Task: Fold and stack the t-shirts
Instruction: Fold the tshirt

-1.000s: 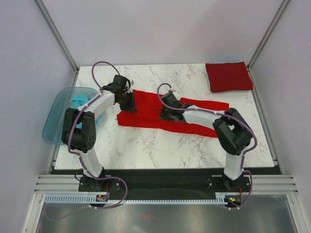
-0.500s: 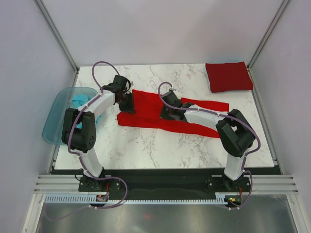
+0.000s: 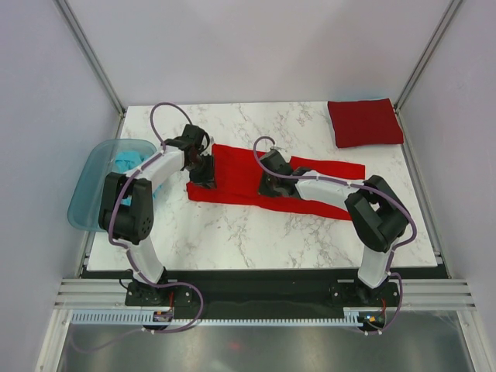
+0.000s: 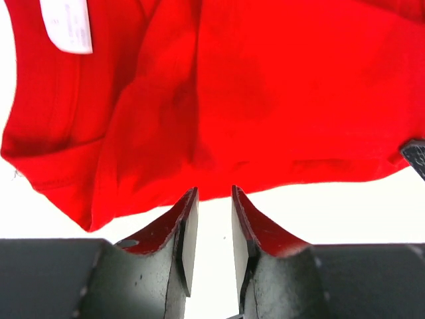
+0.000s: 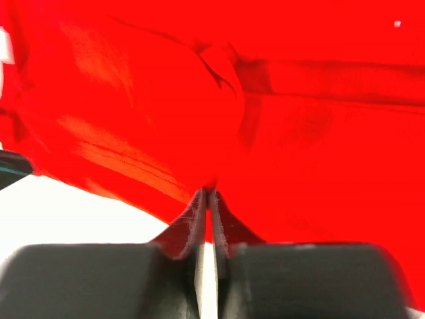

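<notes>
step in hand: bright red t-shirt is being folded; judged mid-fold, with the lengthwise fold looking done and the crosswise fold not yet made.
bright red t-shirt position: it is lying as a long strip across the middle of the marble worktop, with the neck label showing at its left end.
left end effector: jaws are being held partly apart with nothing between them; bare worktop is showing through the gap; tips are sitting right at the shirt's edge.
right end effector: jaws are just starting to open, a small pinch of red cloth appearing to be caught at the tips, with cloth bunching just ahead; mid-strip in the top view.
crimson t-shirt: it is lying folded square at the far right corner, well apart from both arms.
teal t-shirt: it is lying crumpled in the translucent blue tub at the left edge.
doing it well: every layer at the left edge is to be taken, not just the top one; one finger is to be slid under the hem before closing; both grips are to be lifted level and carried together, so edges are meeting squarely.
risk: a single-layer grab would be undoing the fold; the right pinch is looking shallow, so a slip is judged possible.
progress: one of three shirts is judged folded.
</notes>
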Robot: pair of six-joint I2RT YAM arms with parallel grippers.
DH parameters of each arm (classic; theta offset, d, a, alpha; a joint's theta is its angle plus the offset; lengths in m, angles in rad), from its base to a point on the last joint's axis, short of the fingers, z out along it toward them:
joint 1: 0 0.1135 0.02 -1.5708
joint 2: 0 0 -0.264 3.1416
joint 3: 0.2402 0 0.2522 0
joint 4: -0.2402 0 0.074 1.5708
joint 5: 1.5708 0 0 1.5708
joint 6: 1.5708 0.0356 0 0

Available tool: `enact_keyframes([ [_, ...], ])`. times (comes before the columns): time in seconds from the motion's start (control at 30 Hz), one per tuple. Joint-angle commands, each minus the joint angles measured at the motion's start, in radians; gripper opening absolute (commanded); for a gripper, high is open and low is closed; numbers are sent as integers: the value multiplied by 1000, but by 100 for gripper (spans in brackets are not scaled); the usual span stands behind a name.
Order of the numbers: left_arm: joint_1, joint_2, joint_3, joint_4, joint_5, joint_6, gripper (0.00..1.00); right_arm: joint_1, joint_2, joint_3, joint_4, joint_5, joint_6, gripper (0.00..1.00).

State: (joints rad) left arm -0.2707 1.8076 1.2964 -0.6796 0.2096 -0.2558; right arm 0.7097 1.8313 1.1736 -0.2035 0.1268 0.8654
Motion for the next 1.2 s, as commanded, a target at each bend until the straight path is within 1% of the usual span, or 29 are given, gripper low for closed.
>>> enact_keyframes([
  [0.0, -5, -48, 41, -50, -39, 58, 34, -3, -23, -12, 12, -36, -22, 16],
  [0.03, -4, -50, 52, -49, -45, 56, 34, -6, -26, 4, 7, -41, -28, 21],
  [0.1, -5, -36, 92, -46, -24, 49, 35, -10, -41, 23, -11, -36, -37, 25],
  [0.17, -7, -7, 141, -46, -7, 46, 34, -12, -47, 50, -27, -27, -45, 25],
  [0.2, -12, 8, 155, -43, -4, 46, 34, -10, -46, 60, -25, -30, -48, 23],
  [0.3, -13, 79, 208, -37, 22, 44, 34, -12, -9, 104, -25, -47, -65, 21],
  [0.4, -15, 157, 262, -20, 51, 41, 34, -10, 39, 156, -25, -53, -85, 21],
  [0.5, -16, 228, 311, -15, 65, 41, 34, -12, 78, 167, -2, -47, -107, 22],
  [0.53, -16, 243, 328, -12, 59, 41, 34, -13, 91, 169, 1, -44, -115, 22],
  [0.67, -16, 317, 340, -14, -51, 38, 34, -19, 138, 137, 1, -21, -134, 22],
  [0.73, -15, 344, 372, -14, -76, 43, 35, -19, 135, 112, 3, 6, -141, 22],
  [0.87, -15, 412, 454, -15, -88, 41, 35, -26, 99, 97, -1, 37, -151, 23],
  [1.0, -12, 472, 526, -17, -91, 39, 36, -30, 59, 100, -1, 42, -152, 29],
  [1.1, -5, 527, 589, -17, -95, 39, 36, -32, 0, 95, 7, 34, -158, 32],
  [1.13, -1, 598, 695, -17, -88, 36, 37, -38, -73, 75, 18, 36, -149, 36],
  [1.17, -1, 599, 727, -17, -88, 33, 37, -38, -93, 75, 18, 36, -149, 36],
])
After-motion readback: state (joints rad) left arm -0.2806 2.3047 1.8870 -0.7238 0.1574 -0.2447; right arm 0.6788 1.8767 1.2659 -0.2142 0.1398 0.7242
